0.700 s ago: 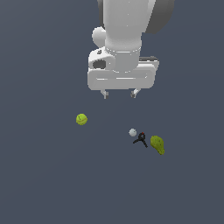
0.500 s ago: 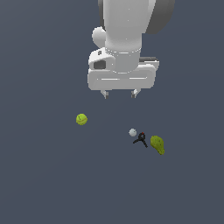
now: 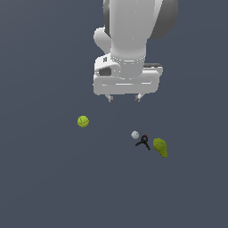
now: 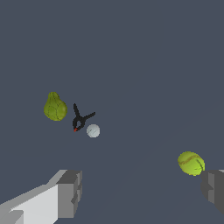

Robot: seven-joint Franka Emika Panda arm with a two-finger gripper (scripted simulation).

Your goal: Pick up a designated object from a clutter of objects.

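Note:
The olive-green pear shape [image 3: 160, 147] lies on the grey floor toward the exterior view's right, also in the wrist view [image 4: 54, 107]. Beside it sit the black pronged thing [image 3: 143, 142] [image 4: 80, 119] and the tiny white ball [image 3: 135, 134] [image 4: 92, 130]. The yellow-green ball [image 3: 83, 121] [image 4: 190, 163] lies apart, toward the exterior view's left. My gripper [image 3: 124, 98] hangs open and empty above the floor, between the ball and the pear cluster, touching nothing. Its fingers [image 4: 70, 192] show wide apart in the wrist view.
The flat dark grey floor [image 3: 44, 187] spreads all around the small items. The white arm body [image 3: 133, 40] fills the upper middle of the exterior view.
The gripper has shifted slightly toward the exterior view's right. The items have not moved.

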